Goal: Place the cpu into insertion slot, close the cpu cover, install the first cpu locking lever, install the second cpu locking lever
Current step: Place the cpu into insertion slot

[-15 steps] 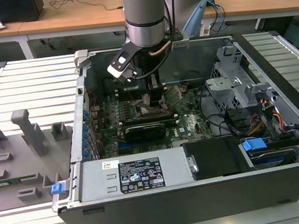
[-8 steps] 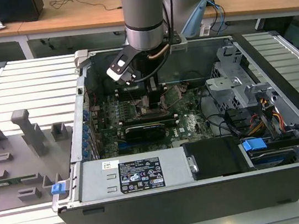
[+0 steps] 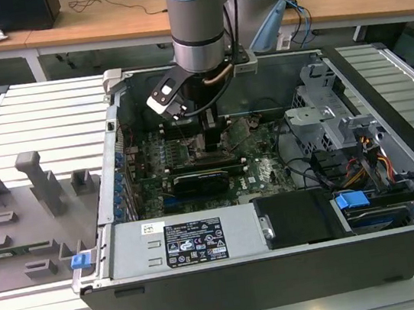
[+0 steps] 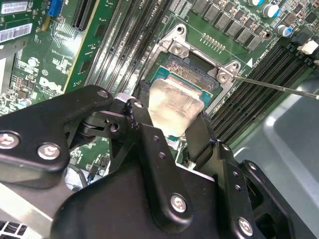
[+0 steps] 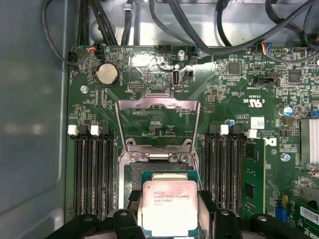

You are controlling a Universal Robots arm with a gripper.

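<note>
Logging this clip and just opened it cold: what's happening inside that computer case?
The robot arm reaches into the open computer case. Its gripper holds the cpu by two opposite edges, right over the insertion slot on the green motherboard; whether the chip is fully seated cannot be told. The cpu cover stands flipped open at the slot's edge, so closing it is not yet done.

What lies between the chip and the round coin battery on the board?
In the first wrist view, the cover, a silvery frame swung up open just past the chip, with green board showing through its window.
</note>
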